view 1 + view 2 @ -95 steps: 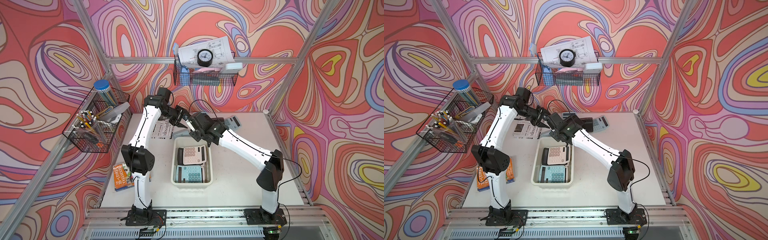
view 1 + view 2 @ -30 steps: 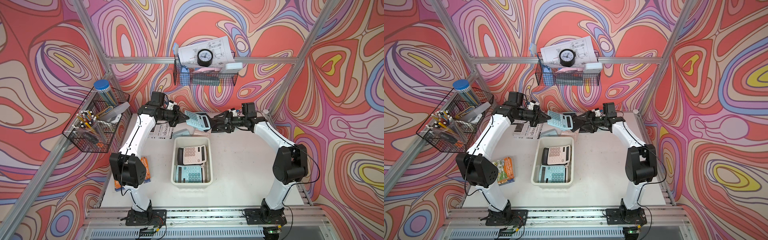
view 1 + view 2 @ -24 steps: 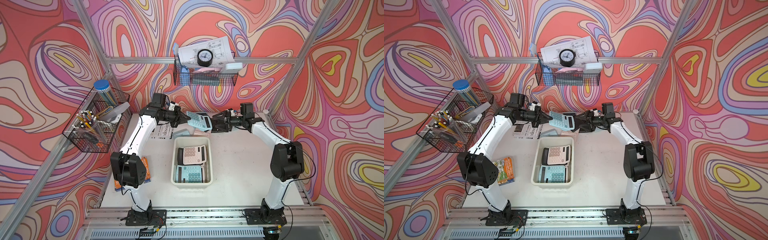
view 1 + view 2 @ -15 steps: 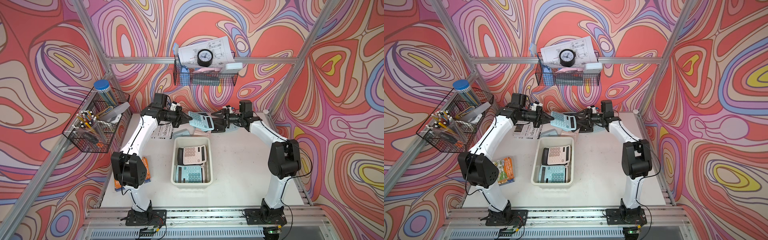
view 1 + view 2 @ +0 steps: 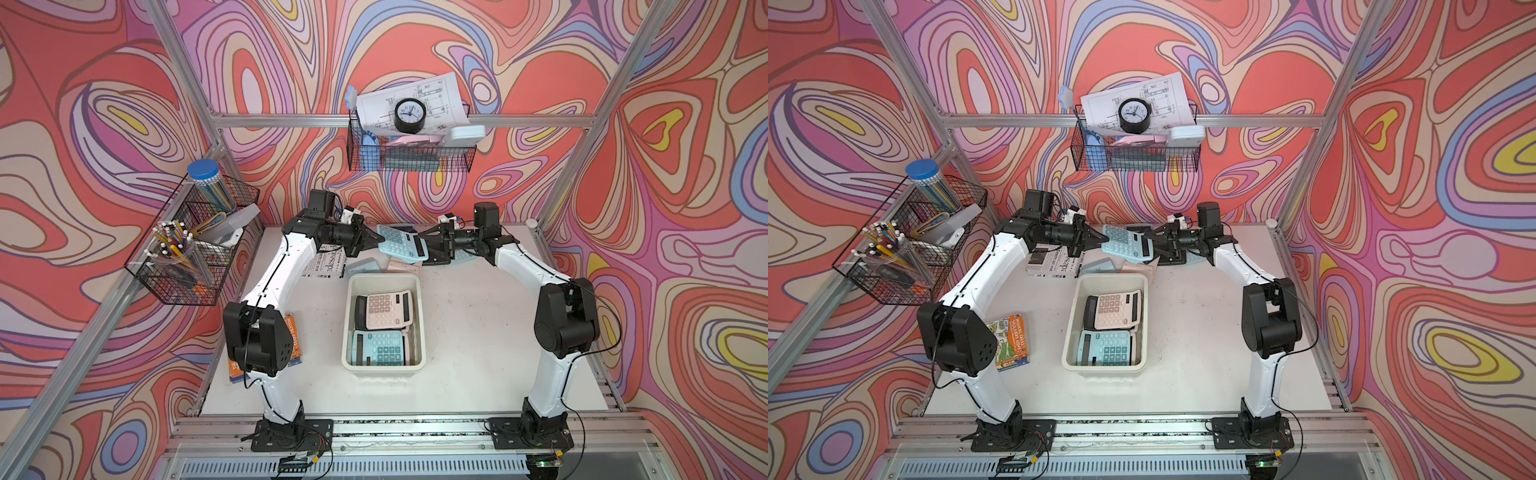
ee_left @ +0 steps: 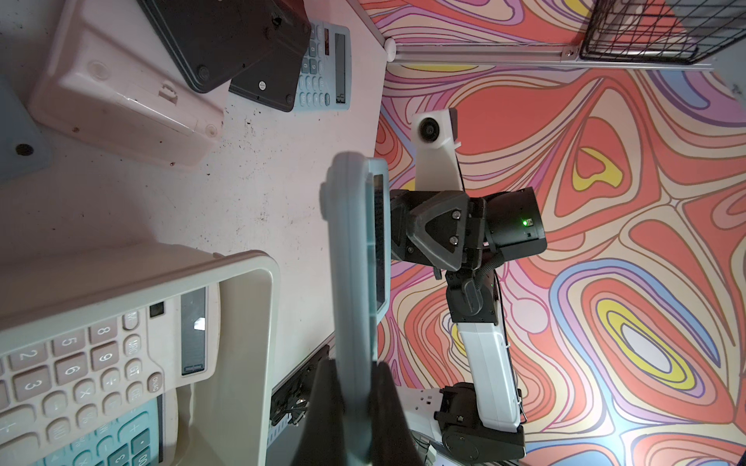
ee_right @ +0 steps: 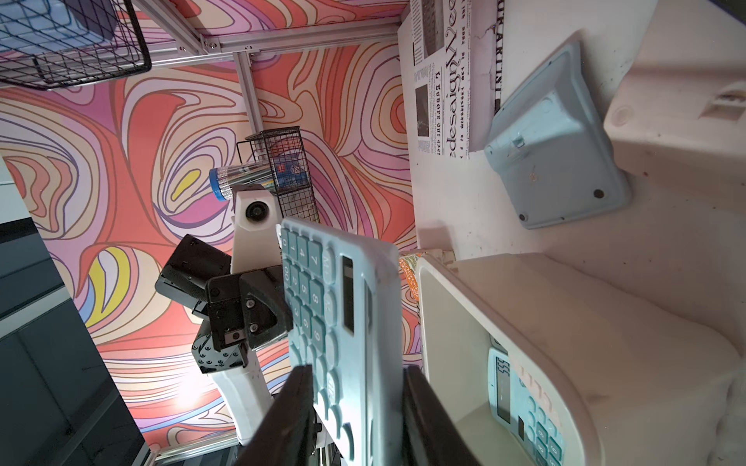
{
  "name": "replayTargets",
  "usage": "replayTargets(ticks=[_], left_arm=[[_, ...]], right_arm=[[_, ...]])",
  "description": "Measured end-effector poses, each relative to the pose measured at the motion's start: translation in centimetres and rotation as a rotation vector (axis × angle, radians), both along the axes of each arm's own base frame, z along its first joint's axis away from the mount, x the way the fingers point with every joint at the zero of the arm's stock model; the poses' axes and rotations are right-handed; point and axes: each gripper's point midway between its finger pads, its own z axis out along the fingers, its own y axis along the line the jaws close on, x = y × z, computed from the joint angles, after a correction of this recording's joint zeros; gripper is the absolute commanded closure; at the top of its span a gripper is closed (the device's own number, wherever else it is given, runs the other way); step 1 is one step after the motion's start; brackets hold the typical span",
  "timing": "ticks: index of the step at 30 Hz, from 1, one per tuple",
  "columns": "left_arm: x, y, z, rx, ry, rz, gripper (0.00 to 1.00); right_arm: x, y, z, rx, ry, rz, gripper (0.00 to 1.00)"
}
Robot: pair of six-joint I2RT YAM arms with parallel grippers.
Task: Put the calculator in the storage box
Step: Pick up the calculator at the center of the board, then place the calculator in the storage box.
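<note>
The left tool (image 5: 377,241) is clamped on one end of the light-blue calculator (image 5: 401,248) and holds it in the air above the counter (image 5: 469,332), just beyond the far rim of the storage box (image 5: 420,328). The right tool (image 5: 424,246) has its jaws around the opposite end. Whether they press it cannot be told. This is probably a handover, so that the right arm can lower it in.
</note>
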Motion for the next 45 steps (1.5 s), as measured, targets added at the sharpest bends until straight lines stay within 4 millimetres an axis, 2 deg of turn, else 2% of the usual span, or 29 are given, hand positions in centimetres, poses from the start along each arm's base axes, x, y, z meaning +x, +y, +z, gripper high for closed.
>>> replayTargets(ticks=[6, 13, 14, 17, 20, 25, 30, 35, 40, 45], left_arm=[[0.1, 0.0, 0.0, -0.002, -0.007, 0.002, 1.0], [0.1, 0.1, -0.4, 0.002, 0.004, 0.006, 1.0], [0.0, 0.1, -0.5, 0.003, 0.006, 0.005, 0.92], [-0.1, 0.2, -0.6, 0.012, 0.006, 0.006, 0.56], [-0.2, 0.7, -0.8, 0.039, 0.003, 0.02, 0.29], [-0.6, 2.6, -1.2, 0.118, 0.006, 0.074, 0.03], [-1.0, 5.6, -1.1, 0.205, 0.006, 0.169, 0.02], [-2.0, 8.7, -1.5, 0.274, 0.013, 0.274, 0.01], [-2.7, 10.6, -2.4, 0.324, 0.049, 0.341, 0.02], [-3.3, 11.5, -3.5, 0.366, 0.1, 0.364, 0.01]], right_arm=[[-1.0, 0.9, -0.4, -0.008, 0.004, 0.041, 0.68], [-1.9, 1.2, -1.0, -0.019, 0.01, 0.065, 0.97], [-2.0, 1.2, -0.9, -0.022, 0.004, 0.065, 0.99], [-2.3, 1.0, -0.8, -0.033, 0.003, 0.062, 1.0], [-2.7, 0.9, -0.8, -0.05, 0.001, 0.057, 1.0], [-3.7, 0.3, -0.9, -0.108, -0.011, 0.044, 1.0], [-5.5, 0.0, -1.6, -0.206, -0.014, 0.051, 1.0], [-8.2, 1.6, -2.6, -0.343, -0.027, 0.107, 1.0], [-12.6, 4.2, -3.5, -0.492, -0.053, 0.178, 1.0], [-17.0, 6.3, -3.8, -0.643, -0.098, 0.218, 1.0]])
